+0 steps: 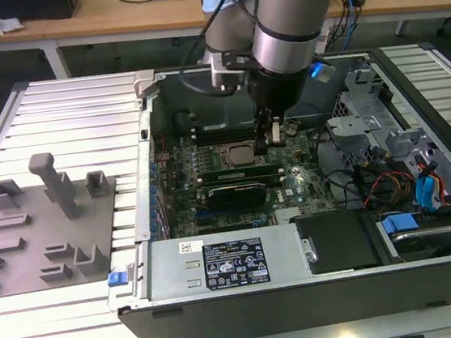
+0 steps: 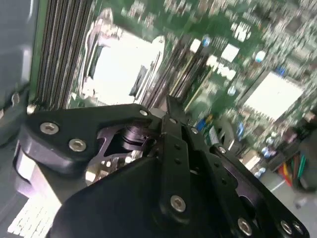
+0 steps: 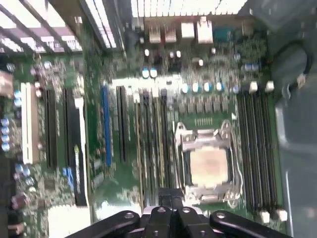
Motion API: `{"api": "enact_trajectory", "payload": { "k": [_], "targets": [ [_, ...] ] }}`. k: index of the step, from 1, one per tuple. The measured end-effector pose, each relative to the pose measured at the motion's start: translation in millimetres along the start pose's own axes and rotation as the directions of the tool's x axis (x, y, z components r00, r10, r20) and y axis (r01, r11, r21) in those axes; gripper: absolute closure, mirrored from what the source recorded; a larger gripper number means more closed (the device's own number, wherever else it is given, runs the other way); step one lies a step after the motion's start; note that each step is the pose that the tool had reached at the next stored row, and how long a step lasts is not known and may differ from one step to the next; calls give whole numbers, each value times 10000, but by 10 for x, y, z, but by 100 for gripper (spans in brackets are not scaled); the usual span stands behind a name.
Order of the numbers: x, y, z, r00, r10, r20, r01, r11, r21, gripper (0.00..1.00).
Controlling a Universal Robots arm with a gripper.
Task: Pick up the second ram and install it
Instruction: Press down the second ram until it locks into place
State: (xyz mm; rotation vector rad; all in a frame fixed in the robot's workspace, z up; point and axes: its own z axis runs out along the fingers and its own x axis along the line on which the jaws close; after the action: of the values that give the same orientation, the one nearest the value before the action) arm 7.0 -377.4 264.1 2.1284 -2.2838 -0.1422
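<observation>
Gripper (image 1: 274, 133) sits low inside the open PC case (image 1: 304, 290), just above the mobo's slots beside the CPU socket (image 3: 208, 166), fingers nearly together w/ nothing clearly between them; second ram (image 1: 236, 172) looks seated in its slot nr the socket.

The exterior view looks down from high at the near side onto the whole open computer case (image 1: 304, 290). Both wrist views hang close above its motherboard (image 3: 208, 94), sharing the CPU socket (image 3: 208, 166)
</observation>
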Motion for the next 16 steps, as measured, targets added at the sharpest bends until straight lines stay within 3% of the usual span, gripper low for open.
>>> {"api": "enact_trajectory", "payload": {
  "k": [1,2,8,11,12,13,14,16],
  "targets": [
    [-11,-137,57,10000,1,0,-1,10000,-12,89],
    [-16,-216,104,10000,0,-1,0,10000,-17,89],
    [-9,-232,238,10000,-4,-1,4,10000,-26,89],
    [1,-241,360,10000,-8,-22,8,10000,-31,89],
    [-7,-233,319,10000,-8,23,8,10000,-1,89],
    [-4,-201,310,10000,-13,6,13,10000,27,89],
    [5,-96,316,10000,-14,5,14,10000,60,89],
    [16,47,327,10000,-17,6,17,10000,92,89]
  ]
}}
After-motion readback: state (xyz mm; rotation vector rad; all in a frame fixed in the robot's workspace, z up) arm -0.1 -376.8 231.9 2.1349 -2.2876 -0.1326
